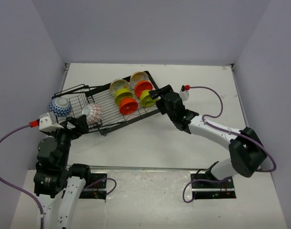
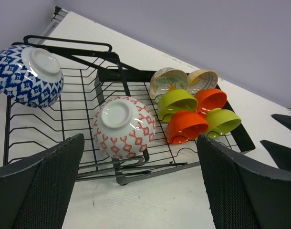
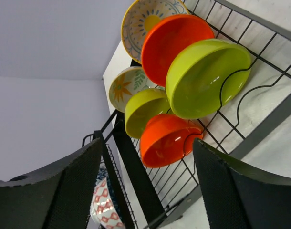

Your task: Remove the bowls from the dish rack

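The black dish rack (image 1: 78,101) lies on the table at a slant. A blue-and-white bowl (image 1: 59,107) and a red-and-white bowl (image 1: 94,114) rest upside down at its left end. At the right end stand two cream bowls (image 1: 119,86), two lime green bowls (image 1: 146,98) and two orange-red bowls (image 1: 129,106). My left gripper (image 1: 82,123) is open and empty just in front of the red-and-white bowl (image 2: 122,126). My right gripper (image 1: 157,99) is open and empty beside the rack's right end, facing the near orange-red bowl (image 3: 167,140) and lime green bowl (image 3: 202,78).
The rack's thick front bar (image 3: 136,176) and wire rim lie between my right fingers (image 3: 236,191) and the bowls. The rack's folded leg (image 2: 131,169) sticks out toward my left gripper (image 2: 140,191). Grey walls close in the white table (image 1: 150,143) on three sides.
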